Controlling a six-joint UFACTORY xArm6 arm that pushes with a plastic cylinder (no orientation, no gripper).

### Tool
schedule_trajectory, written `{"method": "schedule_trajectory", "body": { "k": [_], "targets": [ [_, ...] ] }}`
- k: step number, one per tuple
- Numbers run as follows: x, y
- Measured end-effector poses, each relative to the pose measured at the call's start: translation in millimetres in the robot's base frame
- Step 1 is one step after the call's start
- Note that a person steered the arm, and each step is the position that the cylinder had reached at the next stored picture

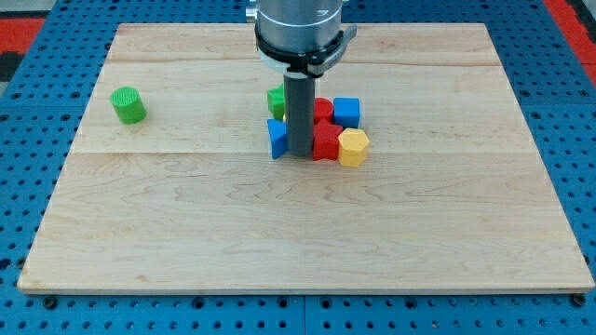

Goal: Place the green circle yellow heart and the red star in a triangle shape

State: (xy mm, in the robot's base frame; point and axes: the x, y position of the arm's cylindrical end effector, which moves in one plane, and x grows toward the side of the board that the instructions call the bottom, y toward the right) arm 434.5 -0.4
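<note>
Beside my tip (pixel 301 152): two red blocks (pixel 326 143), two blue (pixel 346 112).

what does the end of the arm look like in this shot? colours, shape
A grey, ribbed round housing at the view's top, ringed by a black clamp band. Below it hangs a straight dark grey rod, ending in my tip. No cables or markings visible.

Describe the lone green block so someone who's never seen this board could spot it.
Start at the wooden board and look to the view's left, away from the cluster of blocks around my tip. There stands the green cylinder block, alone. Unlike the other green block, nothing touches it.
</note>
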Motion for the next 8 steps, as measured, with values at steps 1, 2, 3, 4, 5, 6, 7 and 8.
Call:
{"method": "schedule_trajectory", "body": {
  "k": [1,2,3,4,5,6,7,8],
  "targets": [
    [-1,54],
    [-1,117],
    [-3,120],
    [-21,128],
    [-27,159],
    [-17,173],
    [-23,206],
    [-61,191]
  ]
}}
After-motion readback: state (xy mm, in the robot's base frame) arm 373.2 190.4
